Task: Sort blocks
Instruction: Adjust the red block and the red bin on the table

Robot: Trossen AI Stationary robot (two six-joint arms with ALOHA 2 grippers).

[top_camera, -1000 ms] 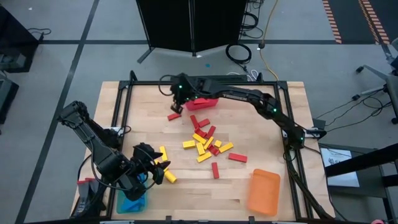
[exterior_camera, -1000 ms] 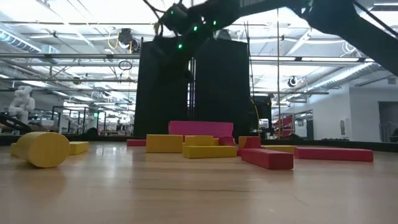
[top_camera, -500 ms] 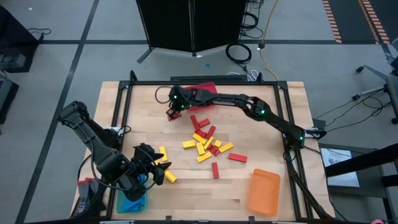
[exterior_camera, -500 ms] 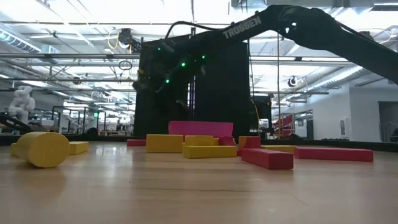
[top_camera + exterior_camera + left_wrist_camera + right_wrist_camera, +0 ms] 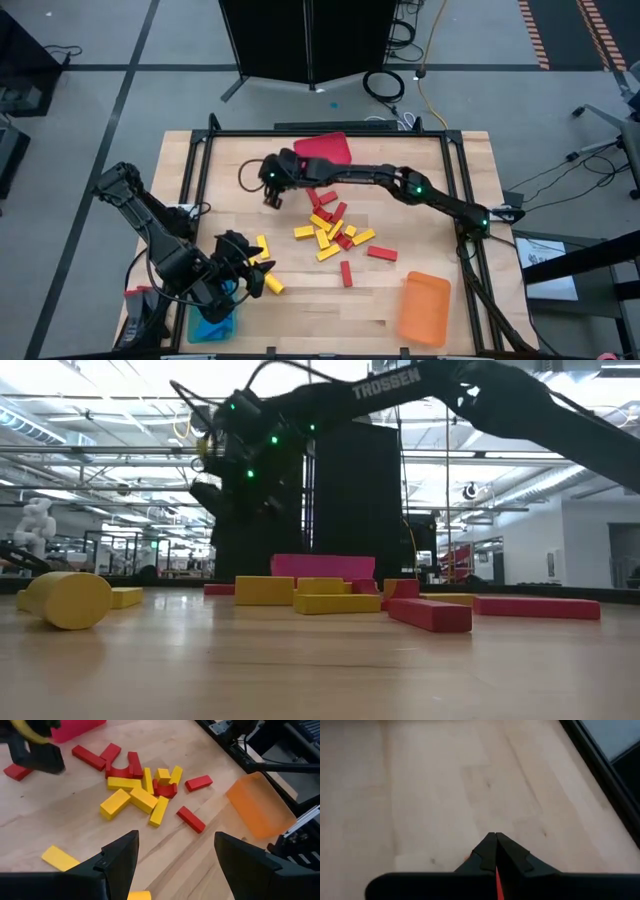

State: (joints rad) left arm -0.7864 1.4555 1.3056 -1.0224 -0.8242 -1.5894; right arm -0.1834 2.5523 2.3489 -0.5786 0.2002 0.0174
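Red and yellow blocks lie in a loose pile (image 5: 330, 228) at the table's middle, also in the left wrist view (image 5: 142, 795). One red block (image 5: 17, 771) lies flat apart from it, toward the far left, and shows in the low view (image 5: 220, 589). My right gripper (image 5: 268, 190) hangs above the table beside that block, shut (image 5: 495, 840). A thin red strip shows in the slit between its fingers. My left gripper (image 5: 175, 870) waits open at the near left (image 5: 255, 272), with yellow blocks (image 5: 59, 858) on the table by it.
A red bin (image 5: 322, 147) stands at the far edge behind the pile. An orange bin (image 5: 425, 308) lies near the right near corner, and a blue bin (image 5: 212, 325) sits under the left arm. A yellow round piece (image 5: 70, 600) lies close to the low camera.
My right gripper has come down from beside the red bin and moved toward the table's left and near edge, ending over the lone red block. That block has stayed in place on the table. The red bin now shows uncovered.
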